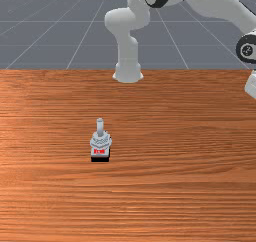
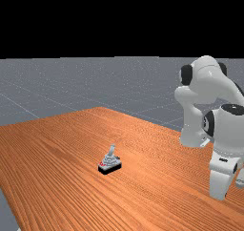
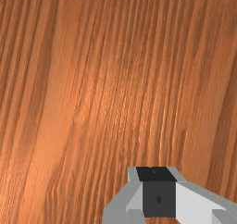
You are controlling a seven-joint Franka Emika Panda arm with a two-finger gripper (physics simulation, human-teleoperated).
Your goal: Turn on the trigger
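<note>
Trigger [image 1: 101, 141]: located on the tabletop [image 1: 175, 196], at the front view's left of centre, nearer that camera than the arm [image 2: 206, 79] has its foot [image 1: 128, 75]. It rests on its black base [image 1: 100, 159]; that broad footing is presumably there to keep it steady when worked. Its stick [image 1: 100, 126] rises from the top, presumably so it can be reached from above or the side. A red marking [image 1: 99, 151] faces the front camera.

Claw [image 3: 157, 186]: held above the wood, well apart from the trigger, toward the far view's right. Whether it is released or clenched, you cannot tell. The raised carriage appears to be for clearance, leaving you room to travel without striking the stick.

Assessment: the task looks to be at the approach stage, with no contact made. You would next need to carry the claw across toward the trigger, then line up with the stick before lowering. Risk noted: an off-centre push could slide or tip the unit instead of actuating it.
</note>
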